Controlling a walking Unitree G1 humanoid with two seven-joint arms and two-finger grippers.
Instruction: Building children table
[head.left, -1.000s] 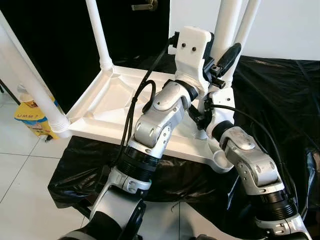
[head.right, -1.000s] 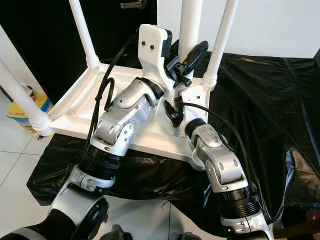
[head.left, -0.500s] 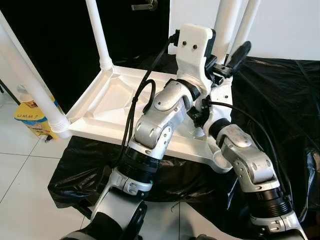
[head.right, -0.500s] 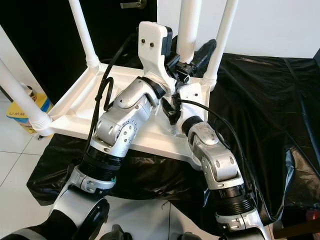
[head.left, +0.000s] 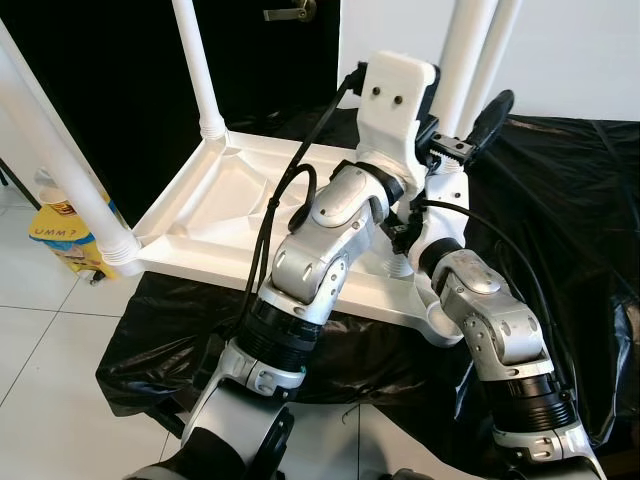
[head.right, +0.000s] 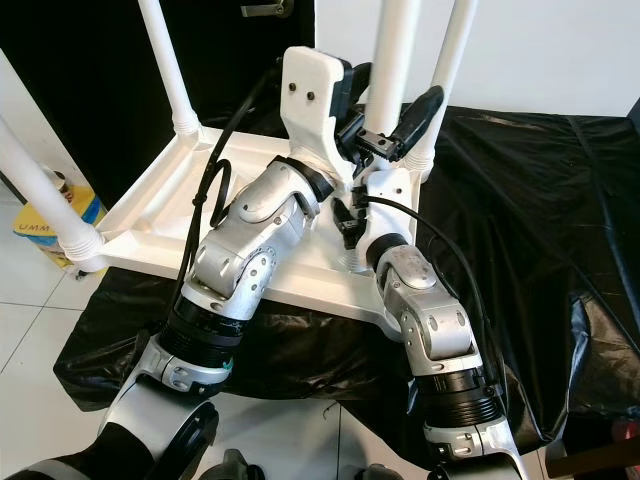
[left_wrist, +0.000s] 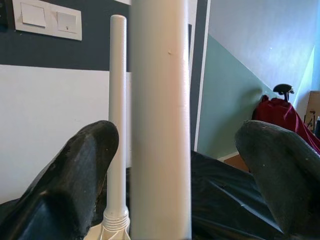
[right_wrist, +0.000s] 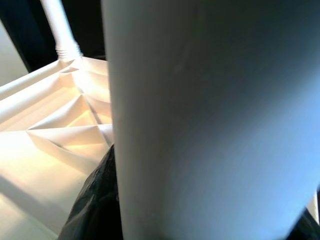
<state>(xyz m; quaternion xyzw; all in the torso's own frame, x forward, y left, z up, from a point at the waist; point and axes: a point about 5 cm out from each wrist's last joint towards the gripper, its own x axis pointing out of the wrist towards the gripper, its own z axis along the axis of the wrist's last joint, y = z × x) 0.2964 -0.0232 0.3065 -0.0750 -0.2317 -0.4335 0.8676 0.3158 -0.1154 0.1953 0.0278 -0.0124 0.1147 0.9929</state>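
A white children's table (head.left: 230, 200) lies upside down on a black sheet, its legs pointing up. My left gripper (head.right: 390, 105) is raised at the near right leg (head.left: 465, 40). It is open, with a black finger (left_wrist: 80, 175) on each side of the leg (left_wrist: 160, 120) and a gap to both. Lower on the same leg, close to its base, my right gripper (head.left: 400, 235) is shut on it. There the leg (right_wrist: 210, 115) is pressed between the black fingers (right_wrist: 97, 205). Another leg (head.left: 500, 45) stands just behind.
The black sheet (head.left: 560, 200) covers the work table to the right and front. A yellow bag (head.left: 55, 240) sits on white tiles at the left, beside the near left leg (head.left: 60, 170). A dark doorway (head.left: 120, 60) is behind the table. A red bag (left_wrist: 277, 107) stands by the far wall.
My left gripper has shifted a little to the right around the leg, its outer finger swinging farther right. The right forearm has drawn slightly closer to the leg's base.
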